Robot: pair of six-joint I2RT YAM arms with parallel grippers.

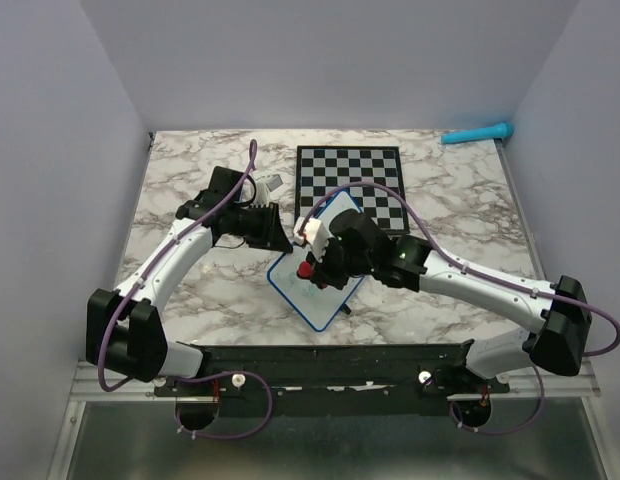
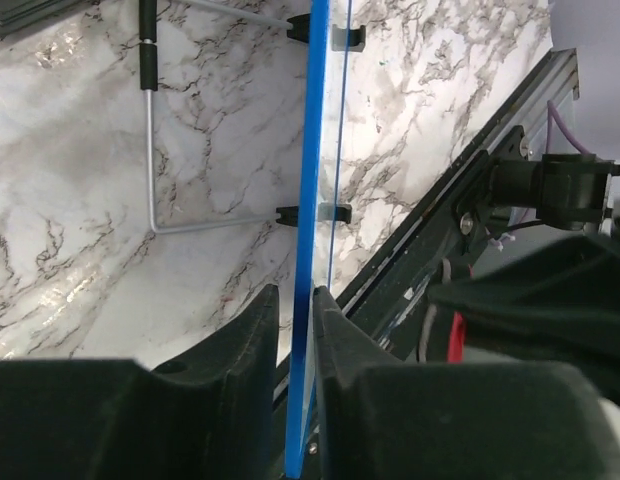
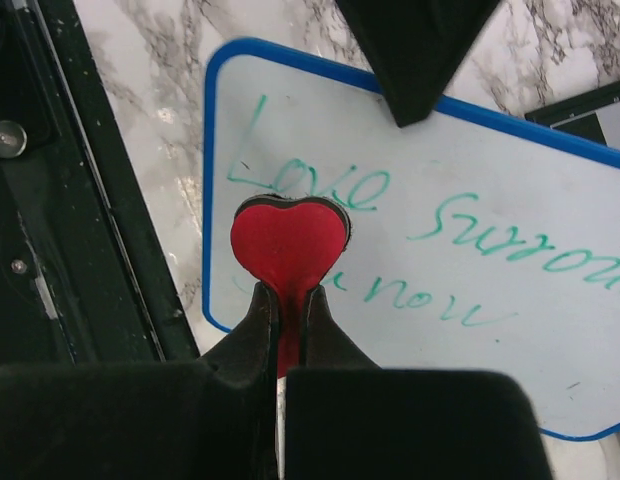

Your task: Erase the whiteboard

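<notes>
The whiteboard [image 1: 293, 287] is a white board with a blue rim, held tilted above the marble table in front of the chessboard. Teal handwriting covers its face [image 3: 470, 300]. My left gripper [image 1: 281, 236] is shut on the board's blue edge [image 2: 312, 150], one finger on each side [image 2: 295, 300]. My right gripper [image 1: 314, 262] is shut on a red heart-shaped eraser [image 3: 288, 245]. The eraser is held just off the board's face over the left end of the writing, and it also shows in the top view [image 1: 306, 271].
A black-and-white chessboard [image 1: 365, 180] lies just behind the whiteboard. A teal marker-like object [image 1: 477, 134] lies at the far right corner. The board's wire stand [image 2: 150, 150] hangs behind it. A black rail [image 1: 330, 357] runs along the table's near edge.
</notes>
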